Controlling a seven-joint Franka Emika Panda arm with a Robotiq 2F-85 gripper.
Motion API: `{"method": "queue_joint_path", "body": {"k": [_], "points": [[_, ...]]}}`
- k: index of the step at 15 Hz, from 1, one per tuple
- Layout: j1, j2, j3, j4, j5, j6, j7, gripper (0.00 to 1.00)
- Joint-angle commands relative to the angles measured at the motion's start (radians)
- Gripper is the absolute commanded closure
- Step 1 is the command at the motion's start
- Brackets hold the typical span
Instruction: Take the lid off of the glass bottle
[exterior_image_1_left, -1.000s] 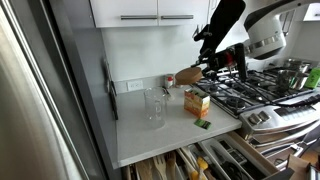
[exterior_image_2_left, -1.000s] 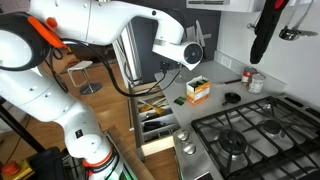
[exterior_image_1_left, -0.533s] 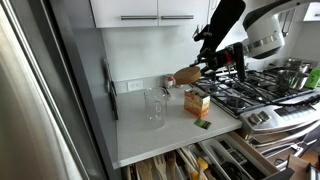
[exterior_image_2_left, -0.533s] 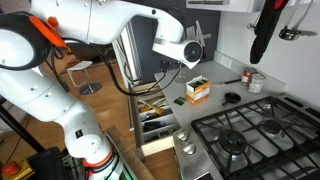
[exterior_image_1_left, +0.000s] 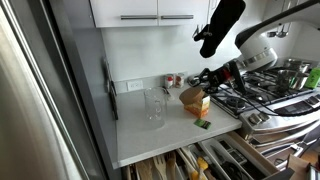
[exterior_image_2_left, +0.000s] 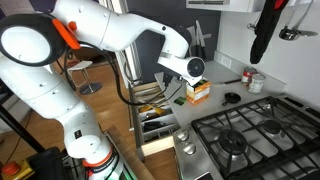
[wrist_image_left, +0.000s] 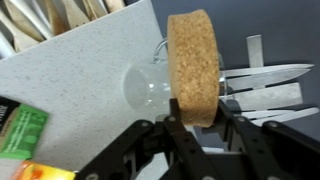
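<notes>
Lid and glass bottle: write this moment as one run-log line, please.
glass bottle: open, on counter | lid: held in pincer, clear of bottle

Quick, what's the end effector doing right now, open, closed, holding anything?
End effector: closed on the round tan cork lid, which is apart from the clear glass jar.

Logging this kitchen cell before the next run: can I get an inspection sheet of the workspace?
Surface: white speckled counter.
Job's things: glass jar stands open; cork lid is off it, held on edge.
Clutter: orange carton, green packet, red-topped jars.
Gripper: shut on the cork lid.
Cables: black cable along the arm.
Surroundings: gas stove, open drawers below the counter.
</notes>
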Motion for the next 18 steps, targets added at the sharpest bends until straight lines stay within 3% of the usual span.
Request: {"method": "queue_joint_path", "body": {"k": [1,6,11,15,16,17,18], "points": [[-0.004,0.055,0.013,-0.038,-0.017,0.093,-0.016,0.88],[0.036,0.112,0.053,-0.078,0.072,0.256,-0.067,0.88],[0.084,0.156,0.106,-0.066,0.278,0.410,-0.203,0.88],[0.102,0.170,0.121,-0.051,0.415,0.452,-0.325,0.88],[0.104,0.171,0.123,-0.051,0.426,0.461,-0.345,0.75],[0.105,0.172,0.123,-0.054,0.413,0.474,-0.360,0.38],[0.106,0.171,0.124,-0.055,0.408,0.489,-0.369,0.37]]}}
